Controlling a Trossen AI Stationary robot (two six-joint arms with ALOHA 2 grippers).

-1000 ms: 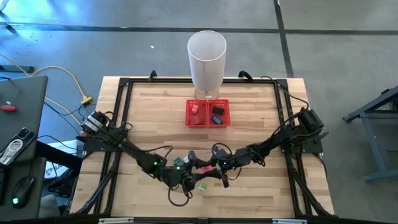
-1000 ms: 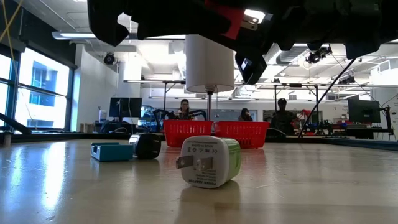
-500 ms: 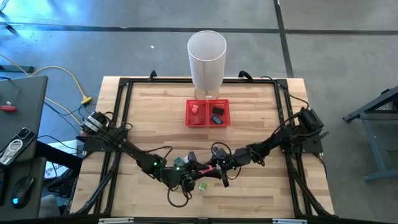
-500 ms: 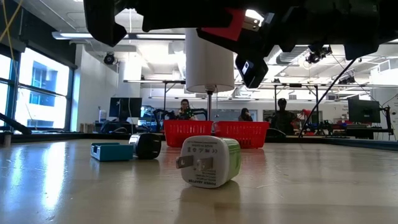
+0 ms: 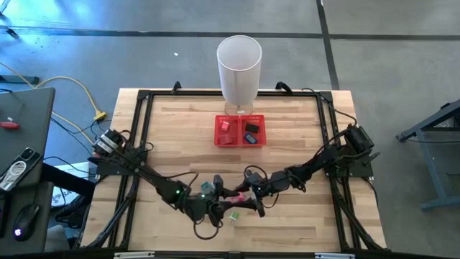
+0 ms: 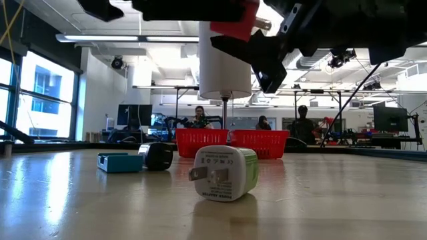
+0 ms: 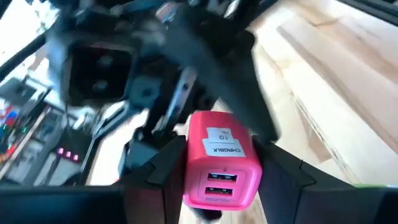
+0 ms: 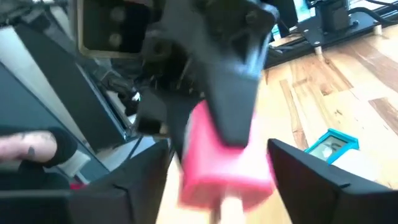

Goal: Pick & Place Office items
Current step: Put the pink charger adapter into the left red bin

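I have both arms meeting low in the centre of the high view, above the front part of the bench (image 5: 302,137). The left end effector (image 7: 214,171) is clamped on a pink charger block (image 7: 221,168); in the left wrist view its 2 dark fingers (image 7: 152,177) press against the block's sides, with the 2 USB ports facing the camera. The right end effector (image 8: 221,180) sits at the same block from the other side, and its fingers (image 8: 311,180) stand apart from the pink body with a visible gap (so I read it as released, not gripping). In the low view the block shows as a red-pink shape (image 6: 233,17) at the top centre, lifted off the bench between dark arm parts.

On the bench, a green-white charger (image 6: 223,173) lies on its side in the middle of the low view, prongs pointing to the left of the frame. Further back and to the left of it are a teal-white piece (image 6: 120,162) and a black piece (image 6: 159,156), just beside each other.

The red mesh tray (image 5: 240,130) sits in the upper centre of the high view with several small pieces inside its 2 compartments, and the white cylinder lamp (image 5: 238,68) stands just behind it.
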